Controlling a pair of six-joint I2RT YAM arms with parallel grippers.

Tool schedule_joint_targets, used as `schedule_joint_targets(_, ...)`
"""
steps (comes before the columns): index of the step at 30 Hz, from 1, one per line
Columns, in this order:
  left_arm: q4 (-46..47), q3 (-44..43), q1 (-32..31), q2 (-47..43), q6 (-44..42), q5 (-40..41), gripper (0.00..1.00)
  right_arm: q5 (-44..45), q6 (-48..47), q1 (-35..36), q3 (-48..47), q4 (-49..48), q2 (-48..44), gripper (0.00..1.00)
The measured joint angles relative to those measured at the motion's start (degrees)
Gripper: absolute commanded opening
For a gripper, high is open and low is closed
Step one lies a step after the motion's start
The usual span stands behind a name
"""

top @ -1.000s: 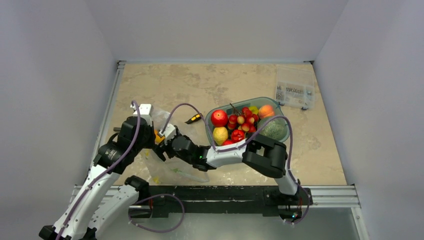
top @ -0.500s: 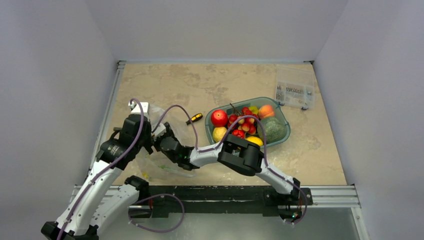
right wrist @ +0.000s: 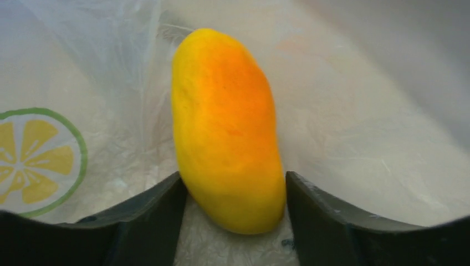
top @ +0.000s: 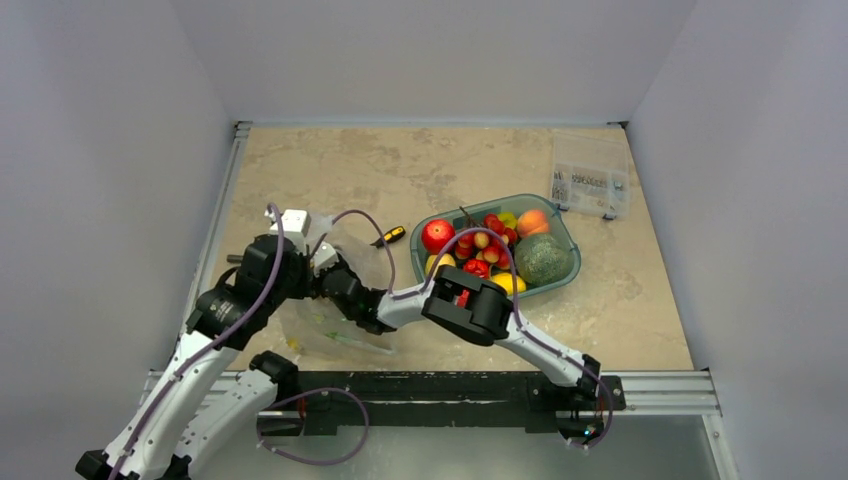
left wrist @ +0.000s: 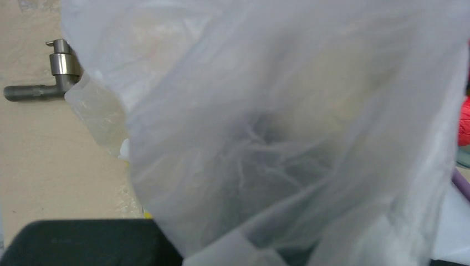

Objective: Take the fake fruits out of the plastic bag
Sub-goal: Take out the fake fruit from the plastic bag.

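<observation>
My right gripper (right wrist: 234,176) is inside the plastic bag (left wrist: 277,111), near the worktop's front-left corner. Its fingers press against both sides of the mango (right wrist: 227,133) at its near end. The mango lies on the bag's film, pointing away from the wrist. My left gripper (top: 300,265) is at the bag's left side. Film fills its view, so I cannot tell whether its fingers are apart or together.

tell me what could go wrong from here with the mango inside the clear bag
1. The right gripper pinches only the near end of the glossy orange-yellow oval plastic mango, which could squirt out on lifting.
2. The thin clear crinkly plastic bag lies close around both, so film may snag in the fingers and drag along.
3. The right arm's elbow hangs by the teal-tinted oval tub and might bump it when pulling back.
</observation>
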State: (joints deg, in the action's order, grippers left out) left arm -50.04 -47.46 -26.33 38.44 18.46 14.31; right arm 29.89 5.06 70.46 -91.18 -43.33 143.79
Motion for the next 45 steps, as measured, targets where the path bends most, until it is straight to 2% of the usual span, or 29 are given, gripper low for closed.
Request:
schedule_joint_targets(3, 0.44, 0.00, -0.22, -0.37, 0.04, -2.21, 0.00, -0.13, -1.27, -0.61, 1.57, -0.07, -1.16, 0.39)
schedule_joint_targets(7, 0.72, 0.00, -0.33, 0.00, 0.28, -3.41, 0.00, -0.37, -2.71, -0.70, 7.28, -0.24, -5.29, 0.27)
schedule_joint_targets(14, 0.70, 0.00, -0.44, 0.42, 0.48, -3.08, 0.00, -1.44, -2.93, -0.33, 20.57, -2.05, -19.15, 0.14)
schedule_joint_targets(18, 0.63, -0.02, -0.44, 1.25, 0.66, -1.99, 0.00, -3.45, -1.03, -0.09, 26.45, -3.08, -26.86, 0.10)
schedule_joint_targets(25, 0.52, -0.02, -0.44, 1.27, 1.40, -0.57, 0.00, -8.17, 3.93, 0.04, 35.58, -0.72, -34.58, 0.00)
schedule_joint_targets(31, -0.70, -0.31, -0.44, 0.74, 2.05, 1.66, 0.00, -12.11, 7.41, 0.11, 42.21, 5.70, -42.51, 0.00)
schedule_joint_targets(41, -1.92, -0.85, -0.44, 0.37, 2.58, 4.15, 0.00, -14.51, 11.93, 0.42, 50.47, 14.69, -63.60, 0.00)
schedule_joint_targets(45, -1.90, -0.85, -0.44, -0.48, 2.89, 4.44, 0.00, -16.87, 12.37, 0.39, 52.15, 17.16, -68.61, 0.00)
